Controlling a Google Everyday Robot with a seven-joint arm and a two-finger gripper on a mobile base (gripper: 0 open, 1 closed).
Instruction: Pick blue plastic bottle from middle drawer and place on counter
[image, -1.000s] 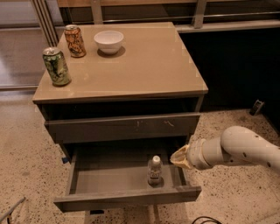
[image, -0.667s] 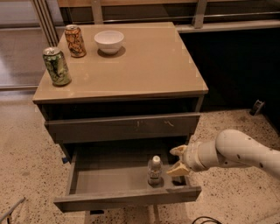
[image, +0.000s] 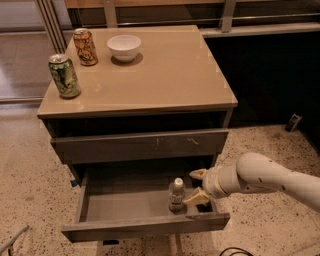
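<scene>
- The blue plastic bottle (image: 176, 194) is seen standing upright in the pulled-out middle drawer (image: 145, 227), near its front right corner.
- The end effector (image: 195, 186) is held just right of the bottle, its fingers spread wide with nothing gripped.
- A green can (image: 64, 75), an orange can (image: 85, 47) and a white bowl (image: 124, 47) are carried on the desk (image: 165, 75).

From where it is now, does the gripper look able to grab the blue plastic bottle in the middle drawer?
Probably yes. The middle drawer is open, the blue plastic bottle stands upright near its front right, and the gripper sits open just right of it with nothing between them.
</scene>
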